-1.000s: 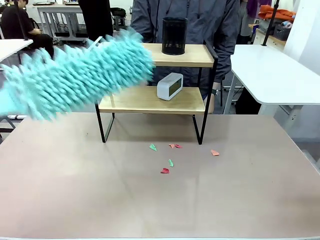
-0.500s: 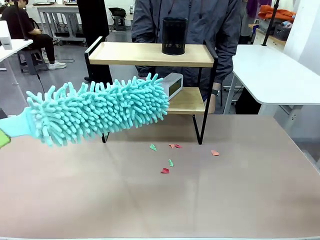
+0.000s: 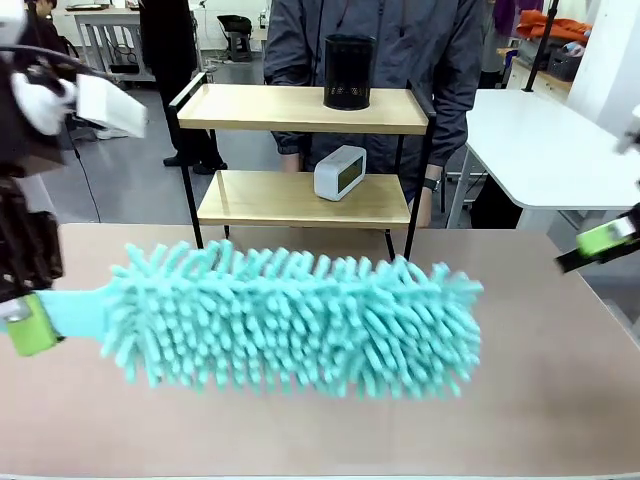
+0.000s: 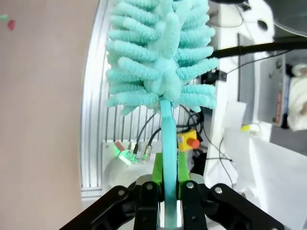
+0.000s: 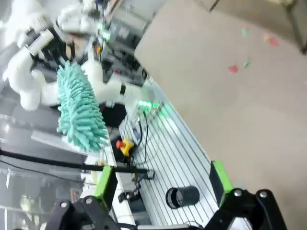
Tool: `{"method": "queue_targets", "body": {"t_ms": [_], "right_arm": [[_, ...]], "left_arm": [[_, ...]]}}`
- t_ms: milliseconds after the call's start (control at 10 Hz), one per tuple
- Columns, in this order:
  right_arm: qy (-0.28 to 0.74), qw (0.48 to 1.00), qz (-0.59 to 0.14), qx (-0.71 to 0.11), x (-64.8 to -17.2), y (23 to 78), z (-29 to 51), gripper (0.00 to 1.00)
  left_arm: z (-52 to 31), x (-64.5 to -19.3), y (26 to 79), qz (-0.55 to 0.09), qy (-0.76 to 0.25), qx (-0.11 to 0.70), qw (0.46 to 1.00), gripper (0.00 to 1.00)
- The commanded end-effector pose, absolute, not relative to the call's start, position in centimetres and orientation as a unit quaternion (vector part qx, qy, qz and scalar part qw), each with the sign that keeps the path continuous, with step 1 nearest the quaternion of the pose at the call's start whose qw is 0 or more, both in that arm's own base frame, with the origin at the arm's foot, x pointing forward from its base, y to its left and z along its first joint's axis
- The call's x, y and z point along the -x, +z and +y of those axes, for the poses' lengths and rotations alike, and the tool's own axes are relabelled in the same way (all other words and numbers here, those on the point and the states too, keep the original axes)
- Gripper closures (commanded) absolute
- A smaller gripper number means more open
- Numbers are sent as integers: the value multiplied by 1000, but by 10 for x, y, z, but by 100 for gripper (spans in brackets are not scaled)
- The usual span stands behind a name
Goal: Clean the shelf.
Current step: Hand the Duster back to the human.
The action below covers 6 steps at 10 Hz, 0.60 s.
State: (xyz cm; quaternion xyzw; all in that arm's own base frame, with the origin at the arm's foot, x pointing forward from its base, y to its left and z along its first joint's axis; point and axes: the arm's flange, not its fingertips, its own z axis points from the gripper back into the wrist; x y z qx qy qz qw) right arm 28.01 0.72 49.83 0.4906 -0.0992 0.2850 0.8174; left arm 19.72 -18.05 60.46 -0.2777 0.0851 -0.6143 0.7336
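Teal duster (image 3: 300, 320) level across table, left fingers (image 4: 157, 178) clamped on handle, right fingers (image 5: 105, 182) apart.

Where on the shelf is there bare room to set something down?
On the shelf, the top board is free left of the black cup. The lower board is free left of the small clock; the strip to its right is narrow. The duster crowds the table in front.

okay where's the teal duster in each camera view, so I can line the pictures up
Front view: the duster lies across the lower middle, handle at the left, in front of the shelf.
Left wrist view: upright at top centre, handle clamped in the left gripper.
Right wrist view: small, upper left.
Shared landmark: the paper scraps on the table, also in the left wrist view's top left corner.
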Motion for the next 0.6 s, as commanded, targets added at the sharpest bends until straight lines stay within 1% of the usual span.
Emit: {"method": "queue_targets", "body": {"t_ms": [0, 100, 200, 400, 500], "right_arm": [[333, 814, -87, -468, -279, 480, 63, 0], [321, 815, -111, -469, -274, 472, 92, 0], [322, 793, -115, -504, -269, 469, 115, 0], [311, 768, -52, -557, -259, 458, 145, 0], [315, 765, -44, -560, -251, 447, 157, 0]], "left_arm": [[-204, -213, 608, 114, -643, 251, 714, 88], [-215, -217, 607, 120, -647, 249, 711, 88], [-222, -223, 606, 128, -648, 248, 708, 88], [-221, -236, 595, 141, -631, 259, 718, 88], [-219, -240, 591, 140, -620, 269, 724, 88]]}}
